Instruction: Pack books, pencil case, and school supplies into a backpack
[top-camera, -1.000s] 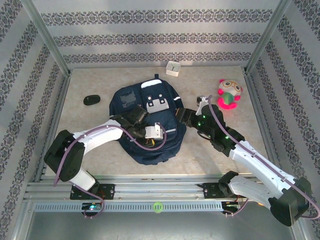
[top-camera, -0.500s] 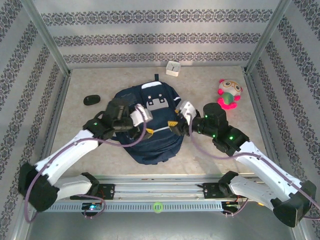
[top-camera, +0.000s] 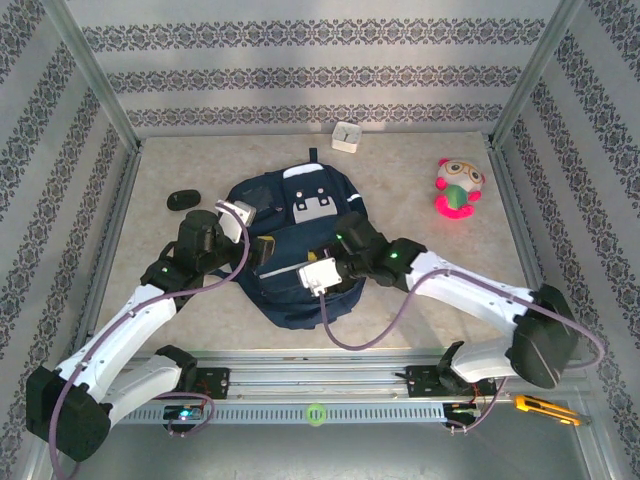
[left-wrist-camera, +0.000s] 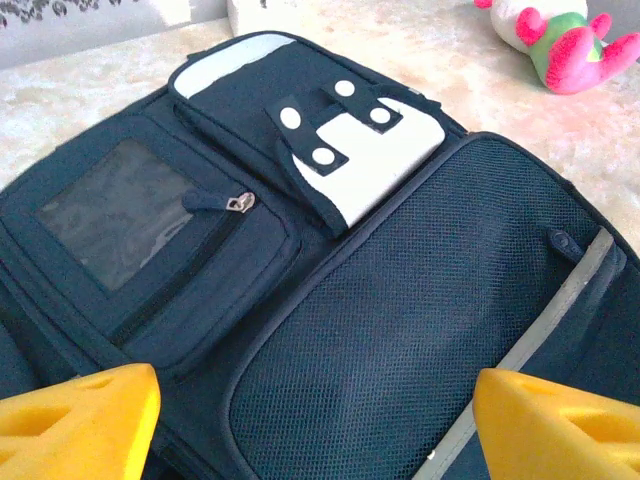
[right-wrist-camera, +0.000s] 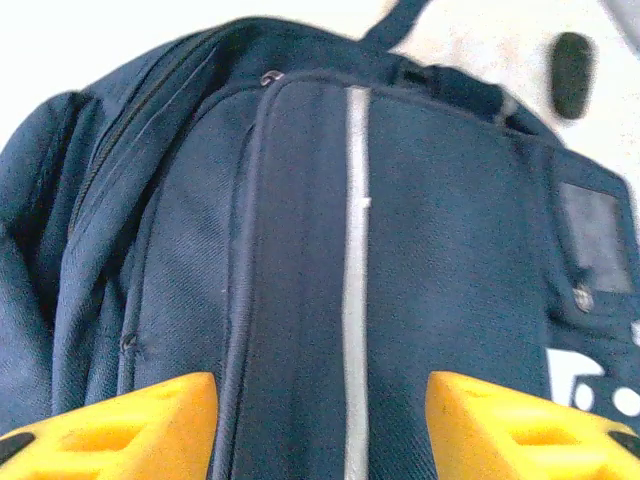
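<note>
The navy backpack (top-camera: 300, 290) lies flat mid-table, its grey stripe and white patches up. My left gripper (top-camera: 262, 250) hovers over its left side, open wide. In the left wrist view the yellow fingers (left-wrist-camera: 75, 415) flank the mesh pocket (left-wrist-camera: 400, 320) with nothing between them. My right gripper (top-camera: 300, 278) is over the backpack's lower front, open. Its fingers (right-wrist-camera: 120, 420) straddle the grey stripe (right-wrist-camera: 352, 250); whether they touch the fabric I cannot tell. A small white clock (top-camera: 347, 136) stands at the back wall. The books are out of view.
A black oval object (top-camera: 182, 200) lies left of the backpack. A pink-and-green plush toy (top-camera: 457, 188) sits at the back right. A yellow utility knife (top-camera: 545, 405) rests by the right arm's base. Metal frame posts and patterned walls enclose the table.
The left gripper opened and drew back from the backpack's lower middle to its left side. The right arm swung from the backpack's right edge over its lower front.
</note>
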